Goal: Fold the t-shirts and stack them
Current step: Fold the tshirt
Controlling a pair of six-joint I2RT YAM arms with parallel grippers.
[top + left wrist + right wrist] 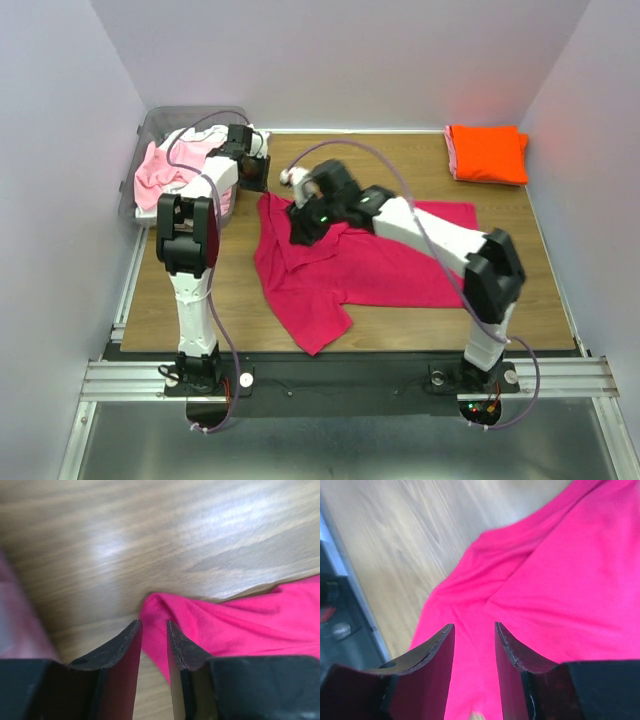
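A deep magenta t-shirt point(370, 270) lies crumpled and partly spread on the wooden table point(400, 160). My left gripper point(255, 175) hovers at the shirt's far left corner. In the left wrist view its jaws point(154, 622) stand open, with the magenta corner point(240, 620) just under and beyond the tips. My right gripper point(300, 225) is over the shirt's upper left part, and its jaws point(474, 625) are open above the magenta cloth point(560, 580), gripping nothing. A folded orange t-shirt point(487, 153) rests at the far right corner.
A clear plastic bin point(150, 130) at the far left holds a pale pink shirt point(160, 170) and white cloth point(215, 180). The left arm reaches past the bin. Walls close in the table on three sides, and a metal rail point(340, 375) runs along the near edge.
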